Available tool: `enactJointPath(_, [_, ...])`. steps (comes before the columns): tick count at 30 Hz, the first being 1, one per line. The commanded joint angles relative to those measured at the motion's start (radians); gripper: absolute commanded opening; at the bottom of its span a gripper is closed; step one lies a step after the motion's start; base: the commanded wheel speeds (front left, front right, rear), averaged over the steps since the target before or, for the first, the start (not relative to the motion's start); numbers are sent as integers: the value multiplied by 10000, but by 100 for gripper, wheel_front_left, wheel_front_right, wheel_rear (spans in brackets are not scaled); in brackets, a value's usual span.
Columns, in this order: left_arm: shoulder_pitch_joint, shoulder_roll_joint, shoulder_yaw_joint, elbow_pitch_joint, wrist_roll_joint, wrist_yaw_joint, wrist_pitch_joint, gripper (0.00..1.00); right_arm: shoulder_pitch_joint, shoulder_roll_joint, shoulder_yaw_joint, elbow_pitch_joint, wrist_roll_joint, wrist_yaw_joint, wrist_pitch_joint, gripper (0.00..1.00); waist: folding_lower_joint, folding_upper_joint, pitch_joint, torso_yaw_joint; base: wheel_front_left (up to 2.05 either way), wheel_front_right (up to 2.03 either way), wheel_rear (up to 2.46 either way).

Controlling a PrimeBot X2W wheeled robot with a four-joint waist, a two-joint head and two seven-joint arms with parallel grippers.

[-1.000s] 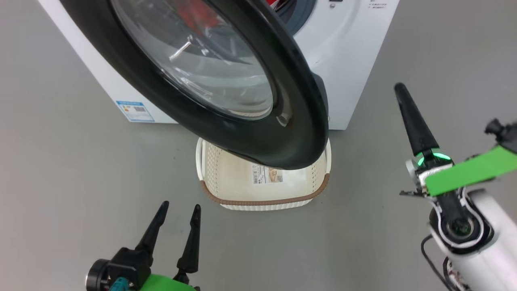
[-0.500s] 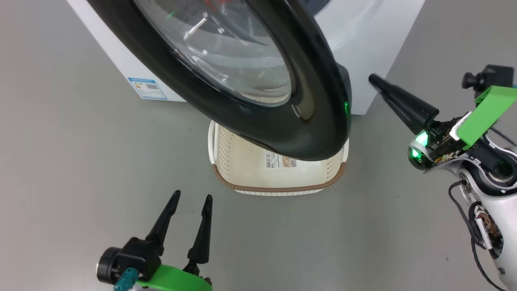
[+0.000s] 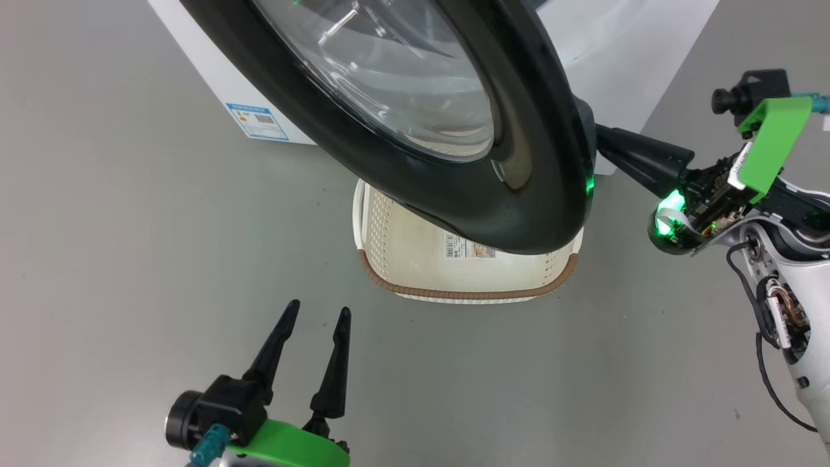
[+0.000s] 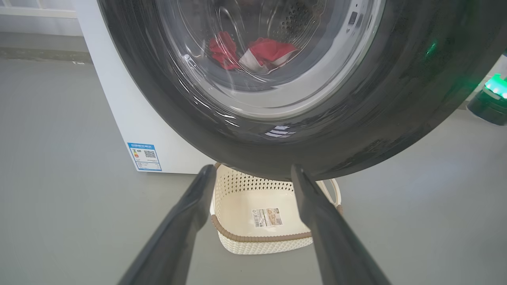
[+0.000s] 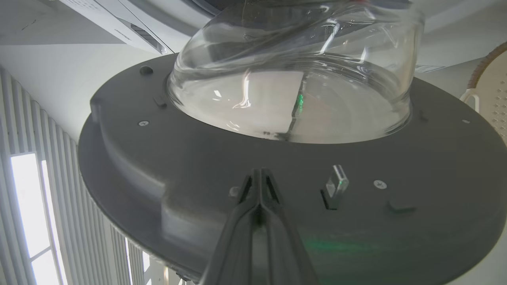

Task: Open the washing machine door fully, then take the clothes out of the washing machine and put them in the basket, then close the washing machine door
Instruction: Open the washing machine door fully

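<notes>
Now your right gripper (image 5: 259,176), jaws pressed together, reaches to the inner face of the washing machine door (image 5: 198,158); contact is unclear. Your left gripper (image 3: 318,310) is held spread well above the floor (image 3: 130,259). Under the door, the basket (image 3: 454,295) holds a label sticker (image 3: 468,247); the clothes (image 4: 269,51) lie inside the washing machine (image 3: 622,45).

Left gripper (image 3: 320,306): we see it at the lower left, long dark fingers (image 3: 275,344) spread wide, pointing up and a bit right.
Right gripper (image 3: 613,141): we see both fingers pressed together into one spike, aimed up-left.
Right wrist (image 3: 671,219): bent, green light glowing, green bracket (image 3: 771,139) above it.
Right forearm (image 3: 804,363): pale, rising from the lower right, cables showing.
</notes>
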Motion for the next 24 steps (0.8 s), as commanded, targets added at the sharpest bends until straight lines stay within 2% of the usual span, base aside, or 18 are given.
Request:
enactJointPath(1, [-210, 97, 255, -243, -41, 57, -92, 100, -245, 85, 48, -177, 130, 6, 126, 0, 0, 0, 16, 25, 0, 0, 0])
enactJointPath(11, [-216, 97, 134, -206, -157, 120, -92, 100, -377, 493, 308, -194, 89, 6, 978, 0, 0, 0, -133, 141, 0, 0, 0])
enactJointPath(24, [69, 97, 95, -200, -164, 113, -92, 100, 387, 942, 726, -843, -260, 6, 1422, 0, 0, 0, -711, 480, 0, 0, 0])
